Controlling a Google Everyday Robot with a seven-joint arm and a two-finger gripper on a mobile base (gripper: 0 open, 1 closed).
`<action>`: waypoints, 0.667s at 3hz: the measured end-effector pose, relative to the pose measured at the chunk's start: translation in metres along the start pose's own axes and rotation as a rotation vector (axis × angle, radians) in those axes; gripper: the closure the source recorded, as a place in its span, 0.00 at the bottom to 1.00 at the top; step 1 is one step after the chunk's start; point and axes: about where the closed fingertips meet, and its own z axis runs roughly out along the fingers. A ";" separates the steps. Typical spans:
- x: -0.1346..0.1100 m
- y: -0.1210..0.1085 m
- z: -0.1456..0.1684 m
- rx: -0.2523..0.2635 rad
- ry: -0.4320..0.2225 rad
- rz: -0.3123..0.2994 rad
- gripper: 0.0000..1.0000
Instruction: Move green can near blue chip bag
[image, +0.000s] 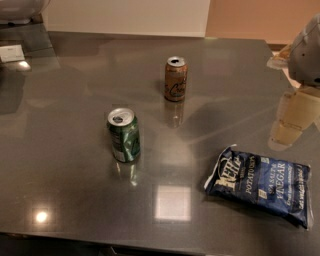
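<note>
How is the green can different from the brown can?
The green can is dark green with pale markings; the orange-brown can has dark markings. The green can stands nearer the camera, the orange-brown can farther back. Both stand upright on the table, silver tops up. The gripper hangs at the right edge, touching neither.
</note>
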 end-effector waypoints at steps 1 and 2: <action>-0.032 0.002 0.021 -0.034 -0.054 -0.063 0.00; -0.068 0.008 0.053 -0.080 -0.114 -0.121 0.00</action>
